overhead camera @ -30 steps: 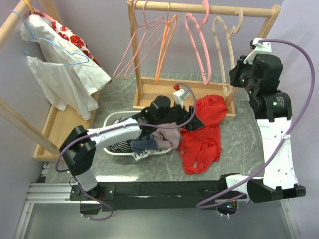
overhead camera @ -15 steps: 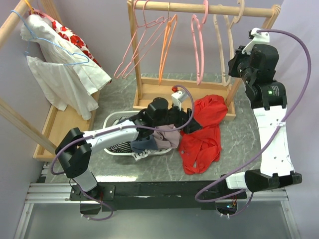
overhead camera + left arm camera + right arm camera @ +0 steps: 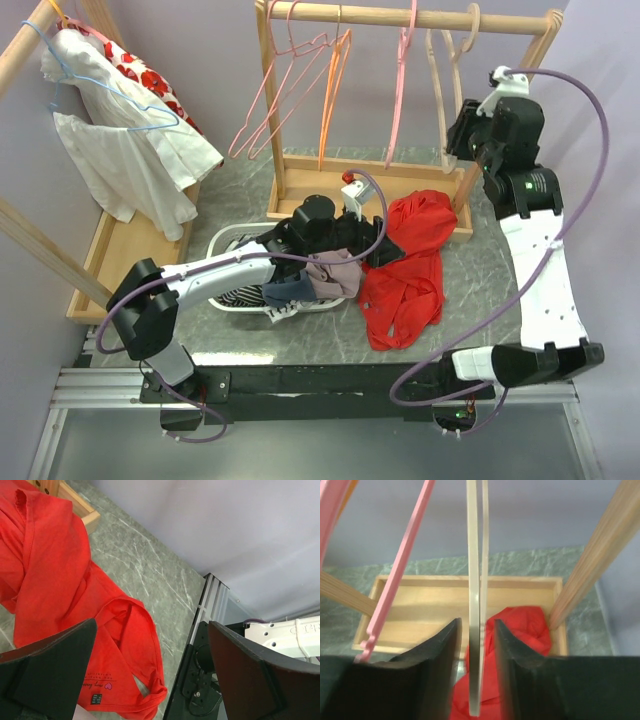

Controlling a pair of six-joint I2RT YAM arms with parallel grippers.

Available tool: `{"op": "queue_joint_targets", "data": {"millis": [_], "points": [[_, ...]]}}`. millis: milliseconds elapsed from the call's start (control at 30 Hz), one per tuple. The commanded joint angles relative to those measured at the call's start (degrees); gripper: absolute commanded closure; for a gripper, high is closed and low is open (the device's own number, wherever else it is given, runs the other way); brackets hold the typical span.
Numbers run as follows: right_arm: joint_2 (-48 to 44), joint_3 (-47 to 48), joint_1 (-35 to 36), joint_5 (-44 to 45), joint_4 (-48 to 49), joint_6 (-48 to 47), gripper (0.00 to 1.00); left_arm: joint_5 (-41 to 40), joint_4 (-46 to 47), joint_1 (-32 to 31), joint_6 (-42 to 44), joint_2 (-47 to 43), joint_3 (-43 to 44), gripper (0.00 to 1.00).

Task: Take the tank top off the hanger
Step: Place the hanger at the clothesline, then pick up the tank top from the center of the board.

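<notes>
The red tank top [image 3: 405,265] lies crumpled on the table, its upper part resting on the wooden rack's base tray; it also shows in the left wrist view [image 3: 50,570] and below the right jaws [image 3: 520,630]. The beige hanger [image 3: 447,90] hangs bare on the rail. My right gripper [image 3: 462,138] is at its lower part, and the hanger [image 3: 476,605] stands edge-on between the parted jaws with a gap on each side [image 3: 476,650]. My left gripper [image 3: 385,248] hovers wide open over the tank top's left edge, holding nothing [image 3: 152,630].
A white basket [image 3: 225,245] of mixed clothes sits under the left arm. Pink hangers [image 3: 398,90] and an orange hanger [image 3: 332,95] hang on the same rail [image 3: 400,17]. At the far left a second rack carries a white garment [image 3: 130,150] on a blue hanger.
The right jaws have parted from the beige hanger, which has swung edge-on along with the pink one beside it. The right arm shifted slightly toward the rack. The left arm barely moved.
</notes>
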Motion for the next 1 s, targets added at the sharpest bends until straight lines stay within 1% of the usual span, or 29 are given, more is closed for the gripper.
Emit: {"op": "queue_joint_targets", "data": {"millis": [0,67,100,133,167,267,300,367,433,500,533,567,633,667,733,967], "points": [[-6.44,-4.98,-0.15,0.65,2.71,0.73,0.30,-0.38,-0.30,-0.28,1.62,-2.53,0.49,0.01],[-8.47,-7.09,-0.15,0.82,3.15,1.16,0.19,-0.55,-0.48,-0.28,1.71,-3.14,0.58,0.01],[-10.74,-9.37,-0.15,1.34,3.33,1.34,0.15,-0.73,-0.66,-0.28,1.80,-3.32,0.58,0.01],[-11.90,-10.52,-0.15,2.83,3.50,3.08,0.05,-1.42,-1.01,-0.19,2.32,-3.84,0.75,0.01],[-13.22,-11.75,-0.15,4.06,3.77,4.58,0.00,-1.69,-1.53,-0.28,2.76,-4.02,1.01,0.00],[-20.42,-20.00,-0.15,7.32,6.04,8.72,0.00,-4.33,-4.78,-0.80,5.40,-5.25,1.63,0.01],[-24.09,-24.37,0.02,8.02,6.14,9.51,0.00,-4.94,-5.22,-0.72,5.84,-5.69,1.46,0.01],[-26.84,-28.27,0.02,8.82,5.18,11.97,0.00,-7.74,-6.11,-0.72,6.55,-7.62,0.40,0.00],[-28.78,-32.84,0.02,8.56,3.34,13.99,0.00,-8.90,-6.28,-0.80,6.98,-10.07,-0.91,0.00],[-27.04,-35.56,0.02,7.16,-0.26,15.22,0.00,-9.52,-6.72,-0.72,7.34,-11.49,-1.27,0.01],[-25.90,-36.19,0.02,4.89,-1.49,16.53,0.00,-9.60,-7.07,-0.80,7.43,-12.45,-1.36,0.00],[-23.27,-36.89,0.02,3.91,-3.42,17.24,0.00,-9.69,-7.68,-0.72,7.43,-12.98,-1.36,0.01],[-20.80,-39.26,0.37,3.63,-4.14,19.61,0.00,-10.31,-7.69,-0.72,6.90,-14.65,-1.88,0.00],[-19.13,-40.23,0.46,2.07,-2.66,19.62,0.00,-10.57,-7.34,-0.72,6.81,-15.09,-2.23,0.01],[-17.63,-42.69,0.46,1.96,-1.16,20.58,0.00,-11.53,-7.08,-0.72,6.20,-16.76,-3.02,0.00],[-7.36,-42.53,0.55,-0.23,3.24,20.68,0.00,-15.58,-8.65,-0.72,5.93,-21.42,-4.34,0.01]]}}
